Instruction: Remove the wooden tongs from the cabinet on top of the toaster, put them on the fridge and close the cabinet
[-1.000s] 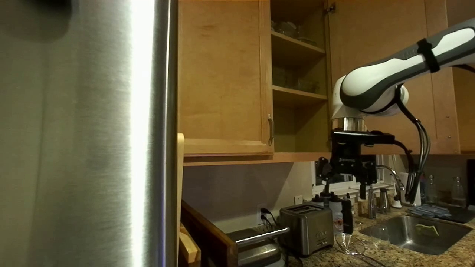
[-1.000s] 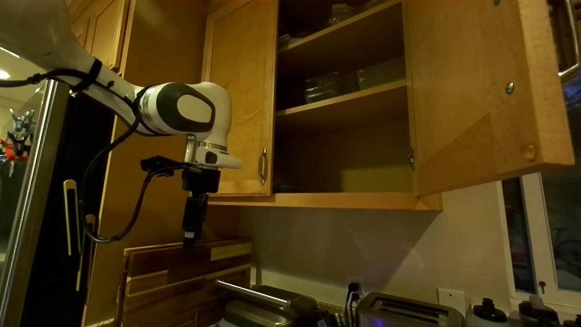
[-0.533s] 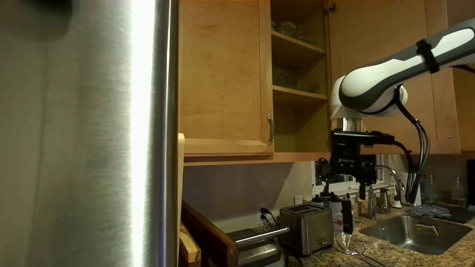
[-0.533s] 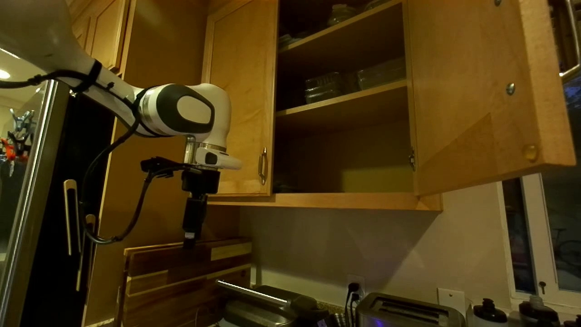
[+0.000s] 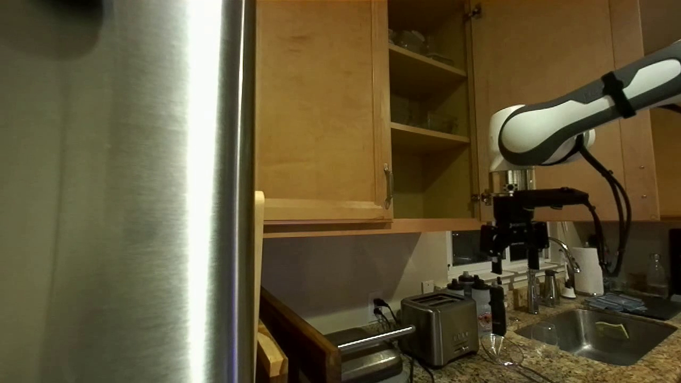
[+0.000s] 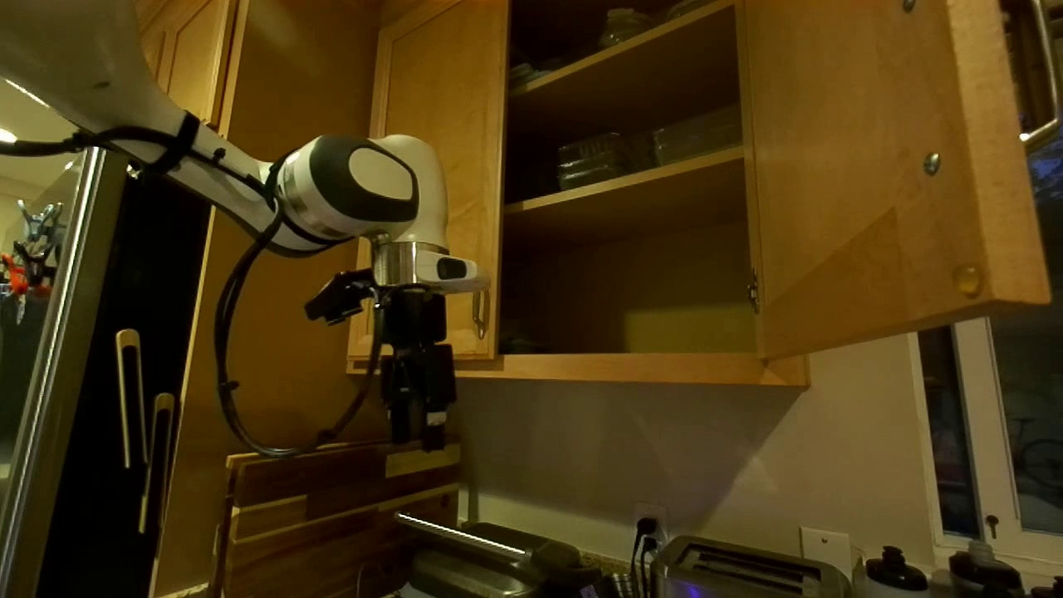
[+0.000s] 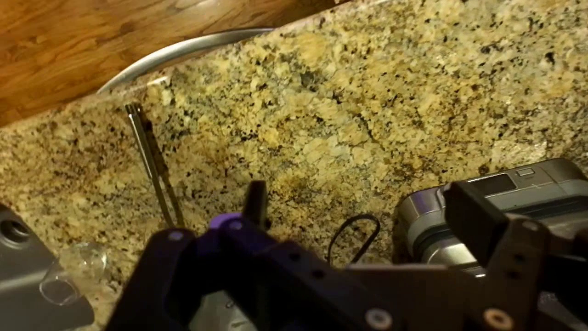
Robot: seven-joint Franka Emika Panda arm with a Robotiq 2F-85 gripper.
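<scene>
In an exterior view the arm (image 5: 580, 116) is extended from the right, the gripper (image 5: 515, 263) pointed down, jaws parted.

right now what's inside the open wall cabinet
In the cabinet, clear containers sit on the lower shelf, transparent items on the upper shelf. A dark shape at the bottom is too dim to name; whatever's behind the closed door is hidden.

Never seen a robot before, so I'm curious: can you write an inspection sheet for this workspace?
Surface: speckled, yellow-brown counter
Cabinet: one door open
Wooden tongs: apparently two pairs, against the dark side of the fridge
Toaster: standing on the counter
Clutter: bottles beside the toaster; steel-handled utensil on the counter
Gripper: open; nothing seen in its grasp
Cables: black loop hangs from the arm; plugs in the wall
Surroundings: steel sink, window
</scene>
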